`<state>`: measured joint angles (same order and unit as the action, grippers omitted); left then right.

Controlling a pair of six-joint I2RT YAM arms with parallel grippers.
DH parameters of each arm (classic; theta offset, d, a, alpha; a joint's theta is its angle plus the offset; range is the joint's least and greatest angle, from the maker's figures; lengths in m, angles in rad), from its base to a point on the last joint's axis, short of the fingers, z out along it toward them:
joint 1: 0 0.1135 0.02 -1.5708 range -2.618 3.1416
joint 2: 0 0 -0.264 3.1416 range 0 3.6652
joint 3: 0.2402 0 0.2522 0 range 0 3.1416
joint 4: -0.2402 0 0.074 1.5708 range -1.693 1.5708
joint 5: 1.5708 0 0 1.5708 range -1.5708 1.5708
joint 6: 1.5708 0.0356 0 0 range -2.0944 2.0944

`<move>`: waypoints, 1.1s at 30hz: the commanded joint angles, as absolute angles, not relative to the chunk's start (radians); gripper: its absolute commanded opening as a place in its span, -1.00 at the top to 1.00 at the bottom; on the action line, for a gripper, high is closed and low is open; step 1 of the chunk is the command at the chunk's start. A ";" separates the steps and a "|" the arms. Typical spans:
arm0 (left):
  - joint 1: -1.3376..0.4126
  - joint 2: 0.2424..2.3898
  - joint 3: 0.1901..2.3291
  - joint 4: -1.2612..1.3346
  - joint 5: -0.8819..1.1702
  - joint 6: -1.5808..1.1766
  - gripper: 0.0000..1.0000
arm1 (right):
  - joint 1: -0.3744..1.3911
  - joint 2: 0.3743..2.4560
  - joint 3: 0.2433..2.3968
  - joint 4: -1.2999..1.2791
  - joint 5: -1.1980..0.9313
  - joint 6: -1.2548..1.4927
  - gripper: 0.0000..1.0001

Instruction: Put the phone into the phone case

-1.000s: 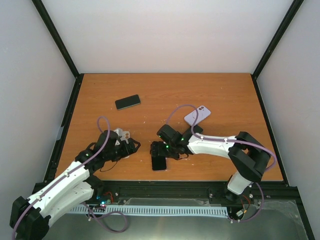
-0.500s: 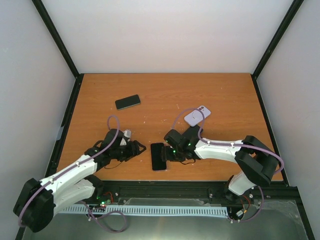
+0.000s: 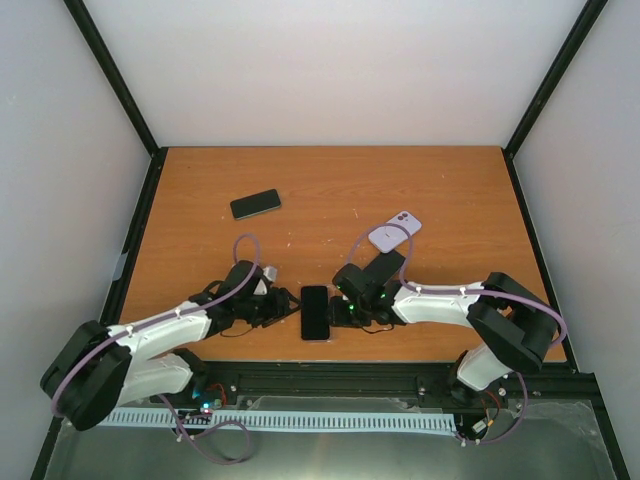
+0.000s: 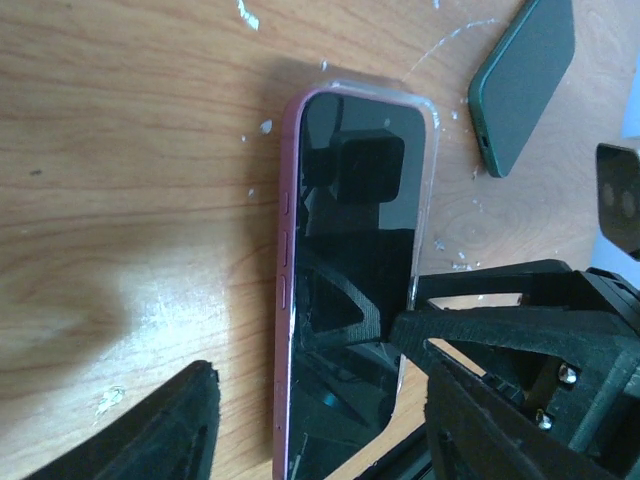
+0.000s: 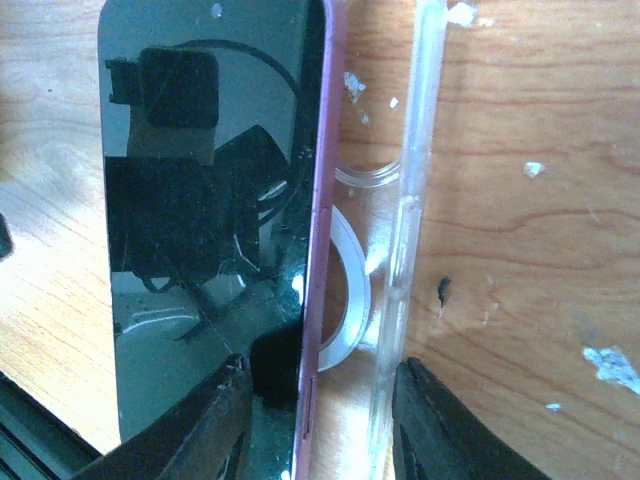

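Pink-framed phone (image 3: 315,312): one, screen up, near-centre of the table (image 3: 450,190), long axis running near to far. Clear case (image 5: 412,200): lies under it, but the right wall stands apart from the phone's right edge, so I judge the phone not yet seated. Left gripper (image 3: 285,306): just left of the phone, jaws fairly wide, gripping nothing. Right gripper (image 5: 320,385): just right, jaws narrow, astride that edge and the case wall; whether they pinch I cannot tell. Both arms equally near; my next move turns on that right-hand gap.
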<state>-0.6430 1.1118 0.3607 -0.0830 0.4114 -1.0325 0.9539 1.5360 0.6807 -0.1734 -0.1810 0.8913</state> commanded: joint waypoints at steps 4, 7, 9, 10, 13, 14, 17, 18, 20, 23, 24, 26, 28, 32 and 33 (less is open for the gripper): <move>-0.671 1.188 0.384 0.015 0.404 -1.051 0.05 | 0.951 1.536 0.660 -0.102 -0.201 0.928 0.48; -0.673 1.220 0.382 0.038 0.402 -1.050 0.14 | 0.951 1.546 0.653 -0.090 -0.198 0.931 0.53; -0.676 1.243 0.384 0.054 0.404 -1.047 0.27 | 0.951 1.548 0.643 -0.067 -0.206 0.937 0.54; -0.677 1.254 0.386 0.062 0.407 -1.045 0.34 | 0.951 1.549 0.636 -0.053 -0.211 0.940 0.54; -0.682 1.278 0.395 0.082 0.411 -1.041 0.54 | 0.951 1.559 0.629 -0.027 -0.221 0.946 0.54; -0.683 1.282 0.399 0.087 0.412 -1.041 0.56 | 0.951 1.562 0.628 -0.022 -0.226 0.946 0.55; -0.686 1.298 0.412 0.099 0.415 -1.037 0.58 | 0.952 1.568 0.623 -0.008 -0.233 0.952 0.55; -0.687 1.304 0.415 0.102 0.416 -1.036 0.58 | 0.952 1.568 0.622 -0.004 -0.233 0.953 0.55; -0.689 1.317 0.421 0.110 0.419 -1.036 0.58 | 0.952 1.564 0.617 0.001 -0.232 0.956 0.54; -0.694 1.333 0.420 0.126 0.425 -1.043 0.59 | 0.952 1.558 0.611 0.012 -0.228 0.962 0.54; -0.696 1.339 0.421 0.131 0.427 -1.045 0.60 | 0.951 1.555 0.608 0.017 -0.227 0.964 0.54; -0.702 1.348 0.422 0.140 0.432 -1.051 0.61 | 0.952 1.548 0.599 0.030 -0.224 0.971 0.54; -0.706 1.353 0.422 0.136 0.437 -1.060 0.61 | 0.952 1.541 0.588 0.047 -0.217 0.983 0.54; -0.706 1.321 0.407 0.109 0.428 -1.079 0.59 | 0.951 1.522 0.569 0.058 -0.198 1.011 0.53; -0.706 1.305 0.401 0.104 0.424 -1.083 0.58 | 0.951 1.514 0.565 0.057 -0.191 1.017 0.53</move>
